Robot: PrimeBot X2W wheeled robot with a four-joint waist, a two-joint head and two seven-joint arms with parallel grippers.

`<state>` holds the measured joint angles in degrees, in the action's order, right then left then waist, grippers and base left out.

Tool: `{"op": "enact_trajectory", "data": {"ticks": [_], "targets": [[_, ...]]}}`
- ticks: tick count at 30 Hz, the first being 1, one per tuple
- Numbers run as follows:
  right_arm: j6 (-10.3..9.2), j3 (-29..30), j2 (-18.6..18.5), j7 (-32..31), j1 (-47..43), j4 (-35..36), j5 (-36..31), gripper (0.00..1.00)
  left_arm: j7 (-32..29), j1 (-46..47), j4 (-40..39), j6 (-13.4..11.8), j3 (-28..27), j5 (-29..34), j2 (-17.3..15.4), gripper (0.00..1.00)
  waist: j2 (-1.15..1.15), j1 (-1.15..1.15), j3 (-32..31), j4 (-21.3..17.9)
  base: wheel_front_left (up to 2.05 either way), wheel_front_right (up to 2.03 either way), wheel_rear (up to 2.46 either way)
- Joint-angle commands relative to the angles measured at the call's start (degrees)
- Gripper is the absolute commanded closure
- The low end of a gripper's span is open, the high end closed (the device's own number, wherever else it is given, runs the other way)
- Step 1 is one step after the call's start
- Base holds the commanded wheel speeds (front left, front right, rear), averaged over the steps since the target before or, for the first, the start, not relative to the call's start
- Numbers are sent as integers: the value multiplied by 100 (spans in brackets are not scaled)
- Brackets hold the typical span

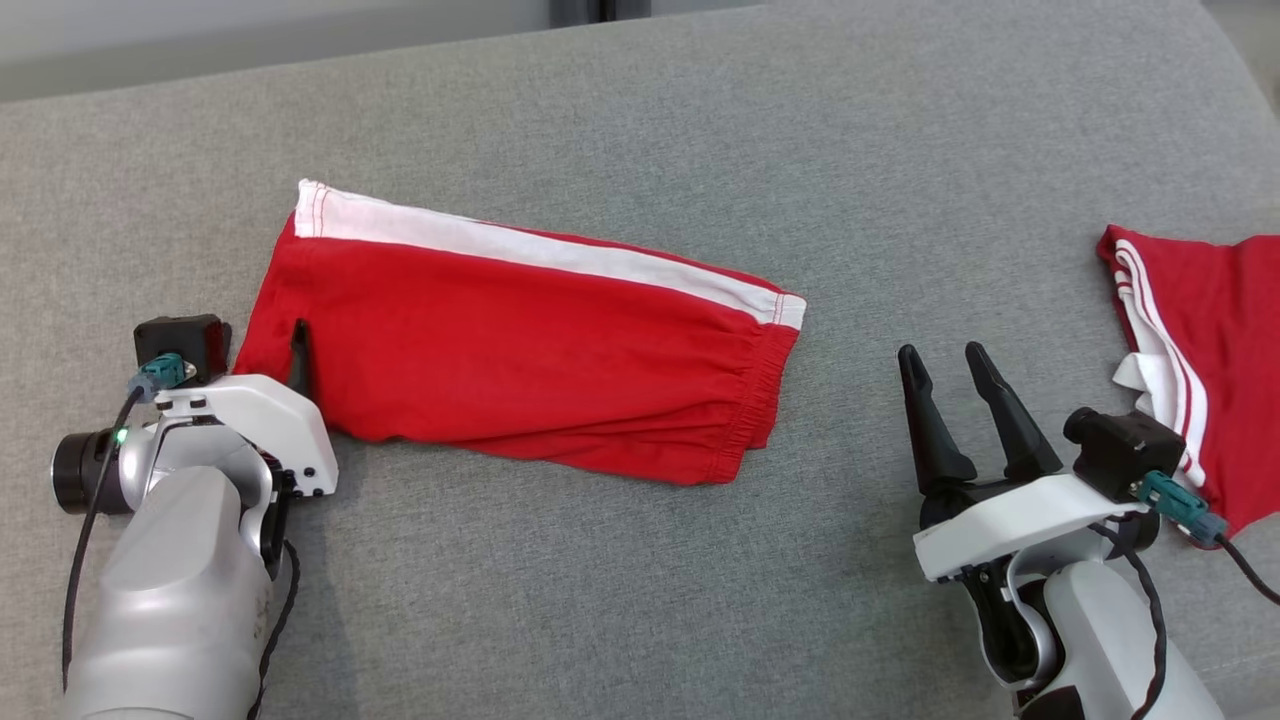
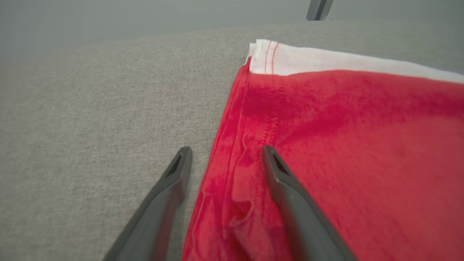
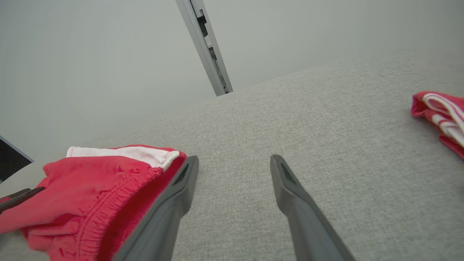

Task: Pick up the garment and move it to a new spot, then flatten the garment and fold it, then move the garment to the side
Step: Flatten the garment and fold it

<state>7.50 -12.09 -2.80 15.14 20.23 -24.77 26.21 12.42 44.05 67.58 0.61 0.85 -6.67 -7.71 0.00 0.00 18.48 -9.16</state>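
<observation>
The left gripper (image 2: 225, 149) is held wide, the red garment's (image 1: 520, 370) hem edge lying between its fingers. The right gripper (image 1: 942, 352) is likewise spread wide, the garment being found near, to its left.

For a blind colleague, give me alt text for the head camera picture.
Folded red shorts with a white stripe lie on a grey fabric surface. The open left gripper sits at their left end; the open right gripper is clear, near a second red-and-white garment.

We've got bare grey cushion (image 1: 850, 200) between the folded shorts (image 1: 520, 360) and second red garment (image 1: 1215, 330); our right gripper (image 1: 941, 352) sits in that gap. Far strip passable.
</observation>
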Motion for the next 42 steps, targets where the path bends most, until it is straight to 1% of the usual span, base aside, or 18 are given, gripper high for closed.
{"op": "enact_trajectory", "data": {"ticks": [1,2,3,4,8,10,12,14,16,21,27,28,29,30,33,39,41,42], "targets": [[-1,14,-30,-3,-50,19,-18,0,-64,-11,118,9,-19,-52,6,0,0,0,-22,-19,0,0,0],[-2,18,-29,-3,-68,10,-21,0,-72,-31,178,15,-10,-49,20,57,0,0,-42,-30,0,0,0],[-2,16,-29,-3,-82,-8,-27,0,-122,-55,247,25,18,-44,25,100,0,0,-70,-39,0,0,0],[-2,21,-30,-3,-95,-24,-32,0,-137,-82,298,66,17,-84,43,100,0,0,-106,-43,0,0,0],[-1,38,-30,-3,-204,-106,-52,0,-10,-226,369,102,7,-152,20,100,0,0,-358,-16,0,0,0],[-2,41,-31,-4,-306,-137,-13,0,84,-375,382,76,-7,-189,72,100,0,0,-552,14,0,0,0],[-1,1,-29,-4,-390,-153,-163,0,171,-539,337,49,-69,-276,125,100,0,0,-752,47,0,0,0],[-2,22,-36,-4,-531,-202,-120,0,227,-779,288,20,-59,-274,164,100,0,0,-947,84,0,0,0],[-1,13,-31,-4,-639,-241,-230,0,264,-1016,228,-1,-58,-316,219,100,0,0,-1127,127,0,0,0],[-1,24,-32,-4,-903,-325,-345,0,279,-1610,-182,-78,-133,-413,296,100,0,0,-1389,208,0,0,0],[-1,2,-32,-4,-1034,-392,-427,0,279,-2189,-835,-242,-184,-421,345,100,0,0,-1490,252,0,0,0],[-1,-3,-33,-4,-1039,-397,-434,0,279,-2262,-987,-273,-180,-373,334,64,0,0,-1495,262,0,0,0],[-1,-15,-31,-4,-1034,-400,-447,0,279,-2336,-1119,-320,-192,-344,330,4,0,0,-1500,274,0,0,0],[-1,-30,-31,-4,-1027,-395,-457,0,280,-2412,-1287,-356,-204,-318,333,0,0,0,-1502,292,0,0,0],[-1,-119,-29,-4,-954,-371,-421,0,280,-2604,-1795,-435,-191,-222,362,0,0,0,-1466,395,0,0,0],[-1,-293,-30,-4,-715,-478,-302,0,280,-2919,-2689,-390,-29,-78,415,0,0,0,-1289,813,0,0,0],[-1,-341,-33,-4,-605,-570,-205,0,280,-3010,-2894,-369,44,-50,441,0,0,0,-1215,963,0,0,0],[-1,-341,-33,-4,-605,-570,-205,0,280,-3010,-2894,-369,44,-50,441,0,0,0,-1215,963,0,0,0]]}}
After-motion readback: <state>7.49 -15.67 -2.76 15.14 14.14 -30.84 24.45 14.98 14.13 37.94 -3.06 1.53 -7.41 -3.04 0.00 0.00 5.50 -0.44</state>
